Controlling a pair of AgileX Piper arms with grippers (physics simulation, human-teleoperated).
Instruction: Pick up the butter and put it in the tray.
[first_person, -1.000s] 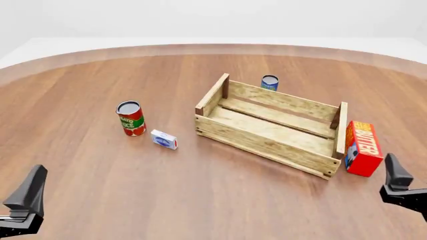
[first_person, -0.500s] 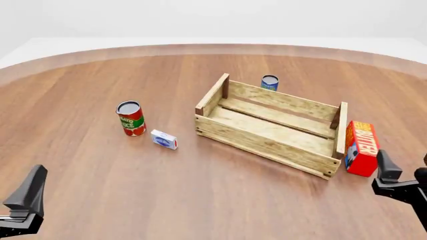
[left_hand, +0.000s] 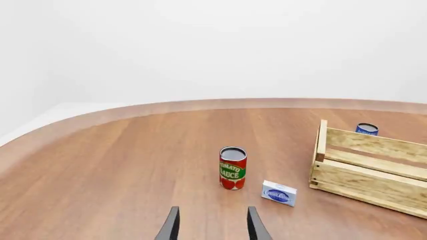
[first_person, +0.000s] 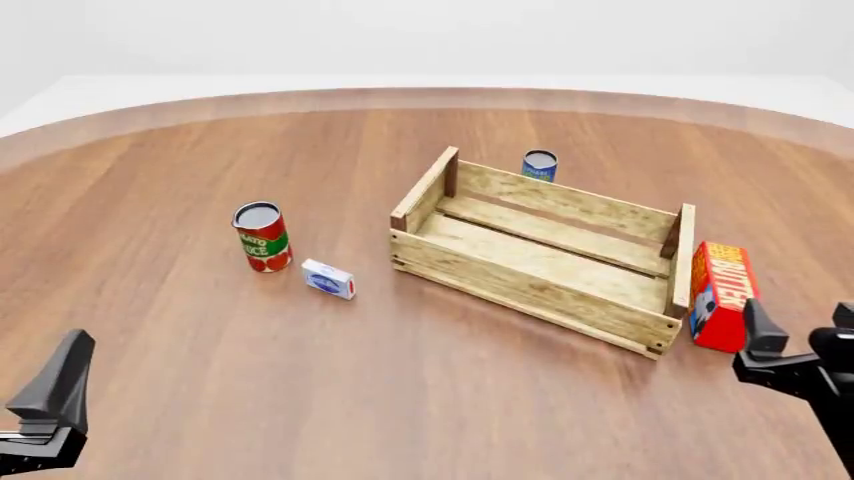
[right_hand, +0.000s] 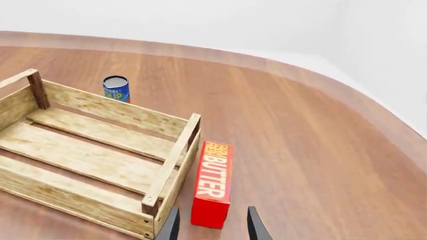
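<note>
Now the right gripper, jaws spread, has been brought leftward at lower right, nearly upon the butter; a grasp is judged next.

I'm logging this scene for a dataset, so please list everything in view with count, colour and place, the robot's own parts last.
table: one, brown wood, round-edged, under everything.
tray: one, light wooden slats with darker corner posts, right of centre, nothing inside it.
butter: one, red carton with an orange face, on the table beside the tray's right end.
tomato sauce can: one, red with a green band, upright, left of the tray.
small box: one, white and blue, just right of the tomato sauce can.
blue can: one, blue, upright behind the tray's far wall.
left hand: one, black, open, low at the near left, holding nothing.
right hand: one, black, open, just short of the butter's near end.
</note>
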